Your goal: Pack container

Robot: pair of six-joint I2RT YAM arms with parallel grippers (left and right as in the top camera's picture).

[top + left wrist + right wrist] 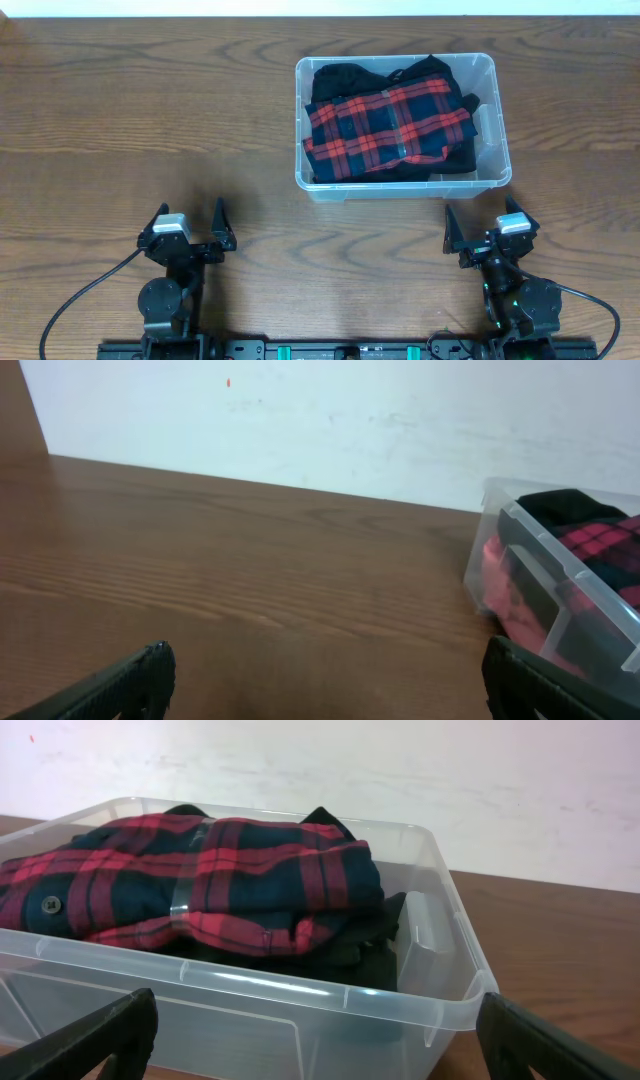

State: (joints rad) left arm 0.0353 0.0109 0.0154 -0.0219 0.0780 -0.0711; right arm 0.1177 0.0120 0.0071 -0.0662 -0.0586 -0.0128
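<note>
You have one large rectangular clear plastic container (403, 188) with a rounded rim, standing upright on the brown wood-grain table (150, 120), towards the far right of it. Inside it, a folded red-and-navy plaid shirt (390, 125) lies on top of black fabric (345, 80). The black cloth shows along the far side and at the right end of the container, and you cannot tell whether it is one piece or several. The pile reaches about rim height, with some bare room left at the container's right end. Just in front of the container's near right corner, your right gripper (480, 212) faces its near wall, claw spread wide and holding nothing. In front of the container and well off to its left, your left gripper (190, 212) also has its claw spread wide with nothing in it, over bare wood. Left of the container lies a broad stretch of tabletop. Behind the container only a narrow strip of table shows before a white wall (420, 770).
</note>
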